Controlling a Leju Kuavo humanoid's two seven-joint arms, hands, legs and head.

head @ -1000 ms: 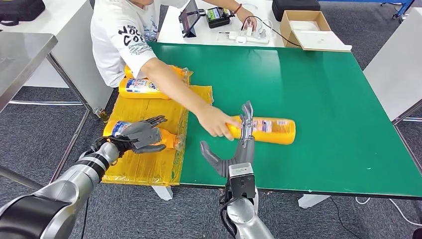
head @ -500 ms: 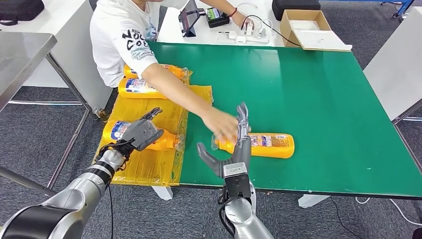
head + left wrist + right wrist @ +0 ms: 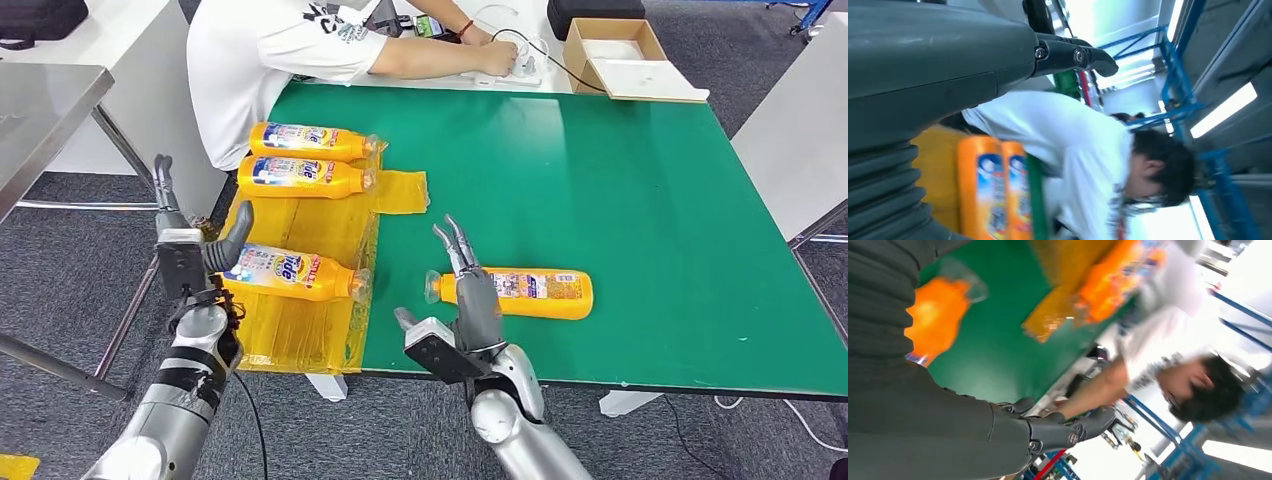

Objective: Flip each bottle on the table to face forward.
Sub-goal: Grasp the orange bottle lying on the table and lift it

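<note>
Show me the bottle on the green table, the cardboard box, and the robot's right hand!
bottle (image 3: 530,291), head view, middle of its orange body.
cardboard box (image 3: 640,44), head view, its side wall.
right hand (image 3: 470,310), head view, back of the hand.

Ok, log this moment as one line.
left hand: open, beside mat bottle | right hand: open, over table bottle | person: at far desk

You have four orange bottles in front of you: one (image 3: 515,292) lies on the green bench (image 3: 640,200), and three lie on the yellow sheet (image 3: 300,330) at the bench's left side, the nearest (image 3: 285,272) by itself and two more (image 3: 305,177) (image 3: 310,141) side by side farther back. You can count one yellow sheet, one green bench, one cardboard box (image 3: 618,55) on the white desk behind, one person (image 3: 270,60) and two robot hands (image 3: 190,250) (image 3: 465,315).
</note>
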